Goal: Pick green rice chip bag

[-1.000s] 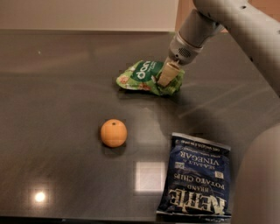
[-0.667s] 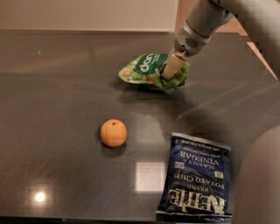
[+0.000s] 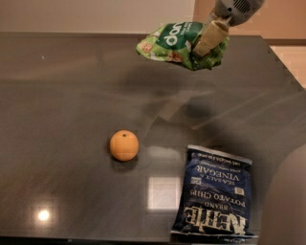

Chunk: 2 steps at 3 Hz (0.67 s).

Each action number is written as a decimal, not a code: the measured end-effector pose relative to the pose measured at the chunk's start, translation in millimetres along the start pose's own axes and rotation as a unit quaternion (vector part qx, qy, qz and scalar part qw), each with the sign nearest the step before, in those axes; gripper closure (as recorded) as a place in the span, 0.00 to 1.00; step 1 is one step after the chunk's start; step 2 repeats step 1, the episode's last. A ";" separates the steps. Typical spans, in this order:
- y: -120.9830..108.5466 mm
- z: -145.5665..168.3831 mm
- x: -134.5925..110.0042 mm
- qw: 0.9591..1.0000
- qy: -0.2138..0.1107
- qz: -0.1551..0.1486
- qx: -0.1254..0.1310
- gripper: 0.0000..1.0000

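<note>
My gripper (image 3: 209,42) is clamped on one end of the green rice chip bag (image 3: 169,40), which hangs above and to the right of the orange (image 3: 124,145), apparently clear of the surface (image 3: 62,95). I'd raise it slowly and straight; held by an edge, it could slip.

Two-finger gripper (image 3: 205,48) sits at the top right of the view, just under the wrist. One finger (image 3: 211,36) shows as a flat cream-tan bar, square-edged and matte, shadowed on its right side. The light grey rounded wrist housing (image 3: 236,7) is smooth-shelled, with a dark patch of small vent slots.
</note>
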<state>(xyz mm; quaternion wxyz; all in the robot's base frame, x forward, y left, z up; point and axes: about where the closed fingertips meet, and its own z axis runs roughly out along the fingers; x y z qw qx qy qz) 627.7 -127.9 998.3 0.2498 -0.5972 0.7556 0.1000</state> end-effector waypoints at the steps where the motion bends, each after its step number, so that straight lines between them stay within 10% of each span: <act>1: -5.1 2.8 -4.0 1.000 -0.006 0.000 0.007 1.00; 2: -5.1 2.8 -4.0 1.000 -0.006 0.000 0.007 1.00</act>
